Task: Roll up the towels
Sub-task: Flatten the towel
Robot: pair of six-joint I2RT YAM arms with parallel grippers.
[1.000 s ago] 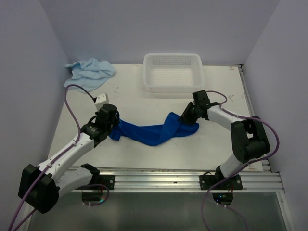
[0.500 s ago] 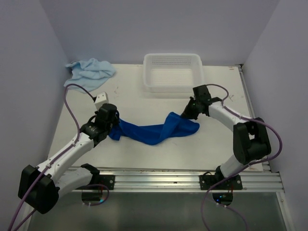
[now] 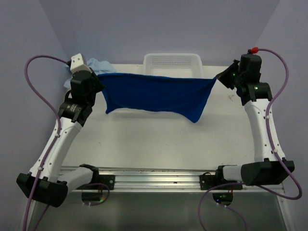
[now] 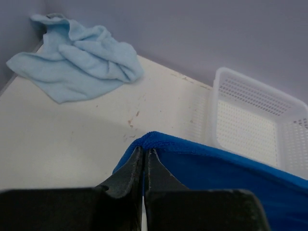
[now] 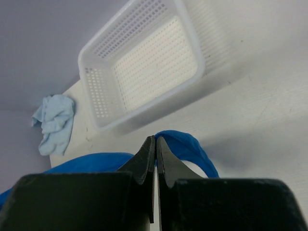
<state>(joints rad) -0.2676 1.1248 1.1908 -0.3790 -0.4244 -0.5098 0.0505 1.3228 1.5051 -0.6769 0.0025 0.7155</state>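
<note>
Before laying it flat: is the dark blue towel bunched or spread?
Spread: the dark blue towel hangs stretched between the left fingers and right fingers, each pinching a top corner.

White perforated plastic basket (image 3: 172,58) sits upright at the far middle of the table (image 3: 159,139), close to the pale lilac back wall (image 3: 159,24). Tabletop off-white, scuffed, with small brownish marks. Metal rail (image 3: 159,174) runs along the near edge.

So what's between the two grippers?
The dark blue towel, stretched in the air from the left gripper to the right gripper, each shut on a top corner. The top view shows it.
</note>
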